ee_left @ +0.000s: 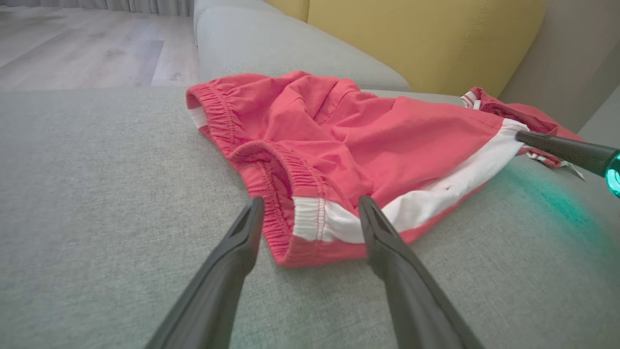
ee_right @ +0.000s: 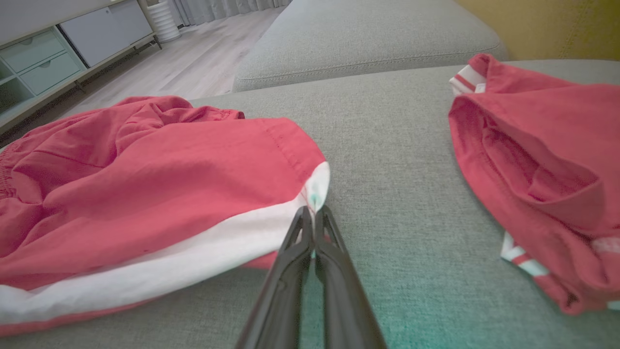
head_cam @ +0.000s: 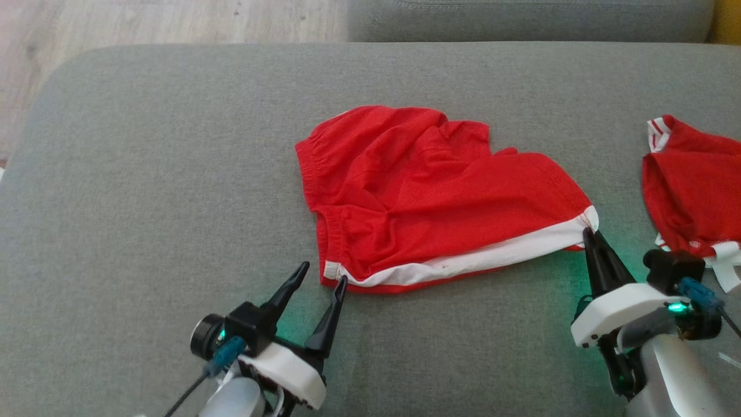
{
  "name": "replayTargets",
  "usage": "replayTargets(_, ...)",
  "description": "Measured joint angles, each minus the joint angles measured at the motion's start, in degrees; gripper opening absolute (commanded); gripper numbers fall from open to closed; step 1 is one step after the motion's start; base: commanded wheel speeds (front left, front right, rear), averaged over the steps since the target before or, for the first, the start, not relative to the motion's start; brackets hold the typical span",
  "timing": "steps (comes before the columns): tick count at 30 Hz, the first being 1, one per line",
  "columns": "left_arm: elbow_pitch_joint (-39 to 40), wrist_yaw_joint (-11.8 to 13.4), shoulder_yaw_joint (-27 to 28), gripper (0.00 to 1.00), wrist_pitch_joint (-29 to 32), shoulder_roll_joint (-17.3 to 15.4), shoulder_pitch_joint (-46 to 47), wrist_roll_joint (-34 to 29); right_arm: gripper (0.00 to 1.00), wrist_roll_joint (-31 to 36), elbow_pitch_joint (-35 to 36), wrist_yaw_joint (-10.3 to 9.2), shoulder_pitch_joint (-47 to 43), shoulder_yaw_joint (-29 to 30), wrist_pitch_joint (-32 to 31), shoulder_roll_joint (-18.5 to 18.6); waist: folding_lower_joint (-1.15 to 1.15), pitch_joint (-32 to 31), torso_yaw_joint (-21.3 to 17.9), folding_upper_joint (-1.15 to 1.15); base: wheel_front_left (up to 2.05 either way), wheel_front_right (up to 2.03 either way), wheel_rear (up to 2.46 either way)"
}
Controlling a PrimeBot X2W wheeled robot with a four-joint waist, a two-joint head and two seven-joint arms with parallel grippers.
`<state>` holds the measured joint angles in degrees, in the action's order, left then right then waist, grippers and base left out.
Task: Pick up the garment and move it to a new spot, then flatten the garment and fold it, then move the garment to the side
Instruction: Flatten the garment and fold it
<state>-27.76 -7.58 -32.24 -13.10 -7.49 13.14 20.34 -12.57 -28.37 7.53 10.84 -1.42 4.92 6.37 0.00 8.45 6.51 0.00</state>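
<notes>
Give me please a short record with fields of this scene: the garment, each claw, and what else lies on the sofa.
surface: grey sofa cushion
garment: red shorts with a white side stripe, wrinkled, partly spread out
left claw: open, one finger on each side of the waistband corner, not closed on it
right claw: shut, apparently pinching the hem corner at the end of the white stripe
other item: second red garment, apart from the shorts, on the robot's right
task stage: shorts not yet flat, not yet folded
</notes>
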Motion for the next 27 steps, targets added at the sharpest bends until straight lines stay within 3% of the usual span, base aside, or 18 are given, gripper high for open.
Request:
replayTargets(16, -6.2, 0.0, -5.5, 1.00, 0.9, -1.3, 4.8, 5.8, 0.00, 0.0, 1.5, 0.00, 0.0, -2.0, -0.5, 0.0, 0.00, 0.6, -2.7, 0.00, 0.00, 0.00, 0.00)
replayTargets(17, -6.5, 0.0, -5.8, 0.91, 0.9, -1.3, 5.0, 6.0, 0.00, 0.0, 1.6, 0.00, 0.0, -2.1, -0.5, 0.0, 0.00, 0.7, -2.8, 0.00, 0.00, 0.00, 0.00)
replayTargets(18, -6.7, 0.0, -6.4, 0.49, 0.9, -1.4, 5.3, 6.2, 0.00, 0.0, 1.6, 0.00, 0.0, -2.1, -0.5, 0.0, 0.00, 0.7, -2.8, 0.00, 0.00, 0.00, 0.00)
replayTargets(19, -6.7, 0.0, -6.8, 0.00, 0.9, -1.5, 5.6, 6.5, 0.00, 0.0, 1.6, 0.00, 0.0, -2.2, -0.5, 0.0, 0.00, 0.7, -2.9, 0.00, 0.00, 0.00, 0.00)
replayTargets(27, -5.1, 0.0, -6.8, 0.00, -0.7, -2.7, 6.7, 6.5, 0.00, -0.3, 2.1, 0.00, 0.1, -2.2, -0.3, 0.1, 0.00, 0.8, -2.9, 0.00, 0.00, 0.00, 0.00)
